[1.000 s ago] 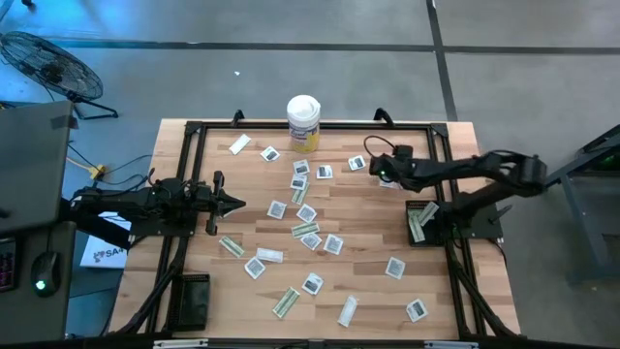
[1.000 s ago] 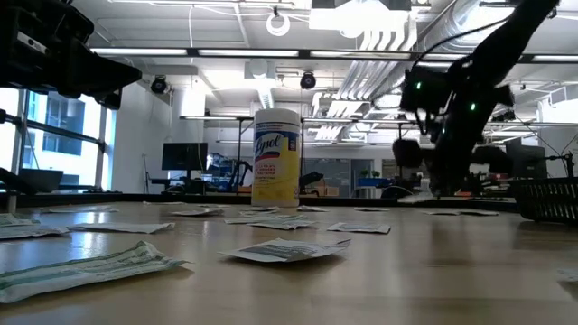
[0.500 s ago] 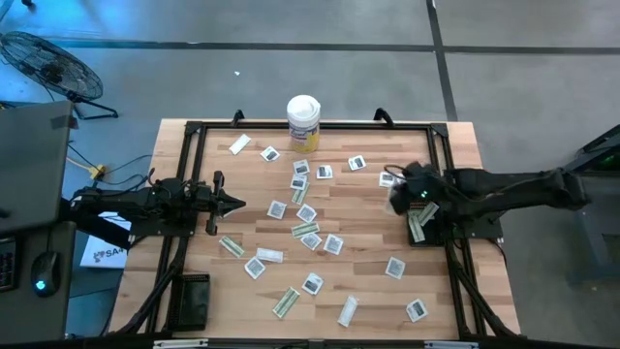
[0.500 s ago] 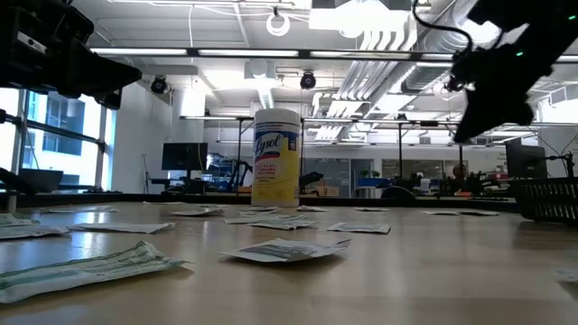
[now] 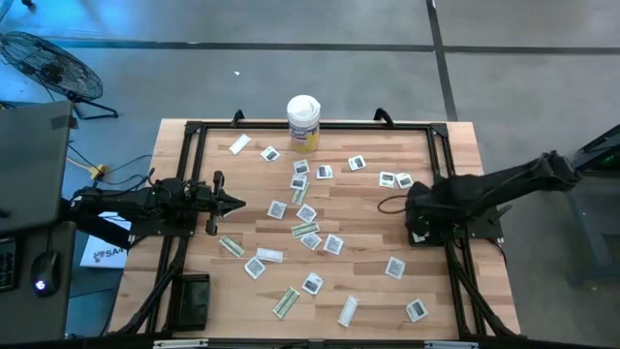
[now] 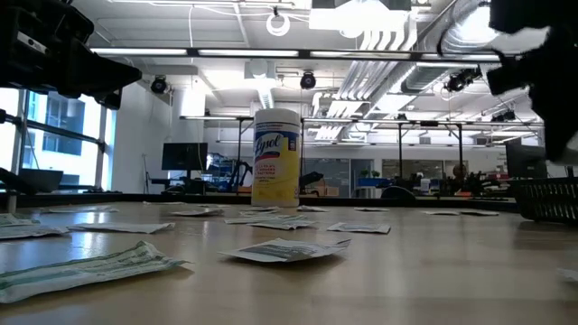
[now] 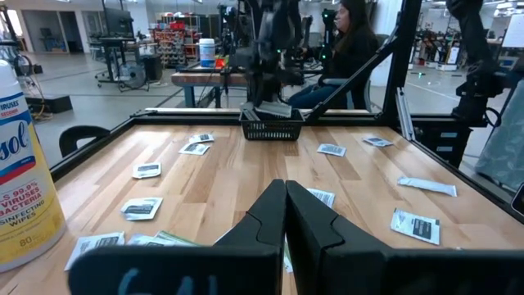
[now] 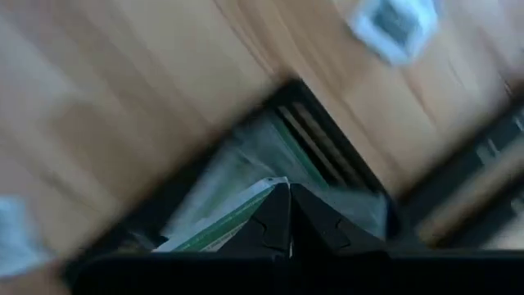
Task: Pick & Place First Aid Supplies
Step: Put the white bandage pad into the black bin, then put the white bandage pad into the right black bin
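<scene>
Many first aid supplies lie flat and scattered on the wooden table, both square white sachets and oblong wrappers. One of them lies close to the low camera. My right gripper points down over the black basket at the table's right side. It is shut on a white wrapper with a green edge. More wrappers lie in the basket below it. My left gripper waits level at the table's left, shut and touching nothing. My right gripper pinches one end of the green-edged wrapper between its two fingertips, coming from above and pointing down. The wrapper sticks out sideways from the fingertips, lifted clear above the basket's inside.
A tall white canister with a yellow label stands at the far edge's middle. Black frame rails run around the table. A black basket sits at the near left corner. A person sits beyond the table's right side.
My right gripper has swung from the sachets right of the canister toward the table's right and near side, rising. It has rolled and tipped from a slant to pointing down over the basket. It stayed shut throughout.
</scene>
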Controlling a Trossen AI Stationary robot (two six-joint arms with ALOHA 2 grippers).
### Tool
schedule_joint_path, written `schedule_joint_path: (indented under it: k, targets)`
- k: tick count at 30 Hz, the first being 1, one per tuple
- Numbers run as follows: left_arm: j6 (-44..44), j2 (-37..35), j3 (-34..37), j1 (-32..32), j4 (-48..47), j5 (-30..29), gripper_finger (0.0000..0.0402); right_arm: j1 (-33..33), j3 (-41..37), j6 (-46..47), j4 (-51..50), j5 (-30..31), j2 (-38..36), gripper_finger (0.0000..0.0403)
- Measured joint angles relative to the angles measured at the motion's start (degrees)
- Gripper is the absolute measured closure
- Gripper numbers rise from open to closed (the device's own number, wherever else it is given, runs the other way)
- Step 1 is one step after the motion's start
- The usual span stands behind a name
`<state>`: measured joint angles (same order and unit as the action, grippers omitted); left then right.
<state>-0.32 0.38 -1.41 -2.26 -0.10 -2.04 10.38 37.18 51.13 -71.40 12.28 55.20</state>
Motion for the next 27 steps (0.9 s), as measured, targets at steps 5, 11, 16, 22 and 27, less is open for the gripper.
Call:
schedule_joint_path:
  k: [5, 11, 16, 22, 27]
  targets:
    - [0.0, 0.0, 0.0, 0.0, 0.0, 0.0, 0.0401, -0.4, -1.2, 1.0, 1.9, -1.9, 6.5, 0.0403]
    - [0.0, 0.0, 0.0, 0.0, 0.0, 0.0, 0.0401, -2.0, -1.8, -2.1, 3.2, -1.5, 14.1, 0.0384]
    - [0.0, 0.0, 0.0, 0.0, 0.0, 0.0, 0.0401, -3.5, -1.7, -4.7, 4.3, -0.6, 18.8, 0.0342]
    - [0.0, 0.0, 0.0, 0.0, 0.0, 0.0, 0.0401, -5.3, 4.1, -6.6, -1.3, -6.3, 20.7, 0.0302]
    - [0.0, 0.0, 0.0, 0.0, 0.0, 0.0, 0.0401, -4.7, 14.9, -2.8, -11.0, -6.7, 20.5, 0.0307]
